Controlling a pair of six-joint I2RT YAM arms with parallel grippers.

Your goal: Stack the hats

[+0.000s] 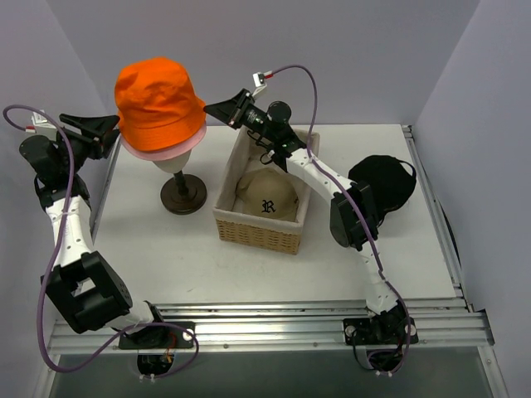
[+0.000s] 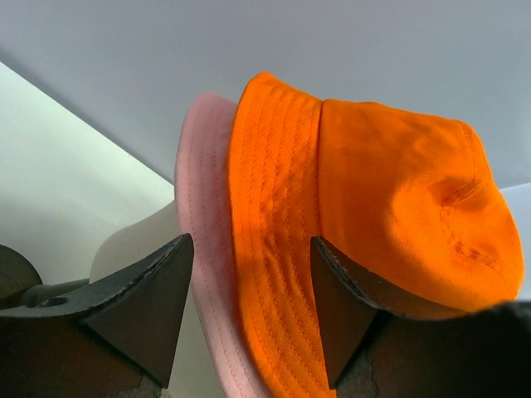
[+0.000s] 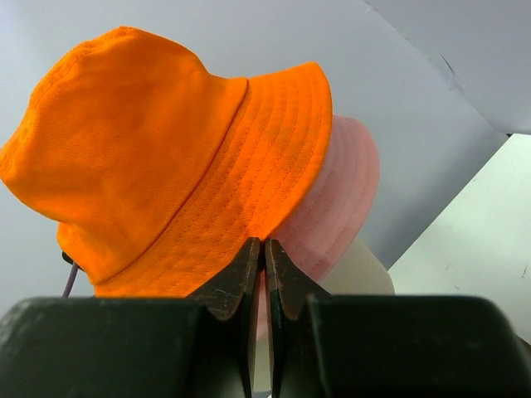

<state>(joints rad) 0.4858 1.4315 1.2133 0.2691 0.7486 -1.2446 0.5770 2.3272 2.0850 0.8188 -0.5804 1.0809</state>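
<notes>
Black fingers of the left gripper [image 2: 249,245] fill the bottom of the left wrist view. They stand wide apart, and the stacked brims of the orange bucket hat [image 2: 373,207] and the pink bucket hat [image 2: 207,207] run down between them. Whether either finger touches the cloth cannot be told.

At the bottom of the right wrist view, the right gripper [image 3: 264,245] has its fingers pressed together with only a hairline between them and no cloth visible in it. Their tips are just beside the lower edge of the orange brim.

From above, both grippers flank the hats, left gripper on the left and right gripper on the right. The orange hat sits crown up and brim down over the pink one, whose rim shows below it. Both rest on the mannequin head [image 1: 174,164], which stands on a dark stand [image 1: 183,195] towards the far left corner of the desk [image 1: 166,249].

The tan cap [image 1: 265,197] lies crown up in the basket [image 1: 257,236] at mid-desk, its "R" turned to the near edge. The black cap [image 1: 386,182] lies near the right edge, partly behind the right arm, its long axis roughly left to right.
</notes>
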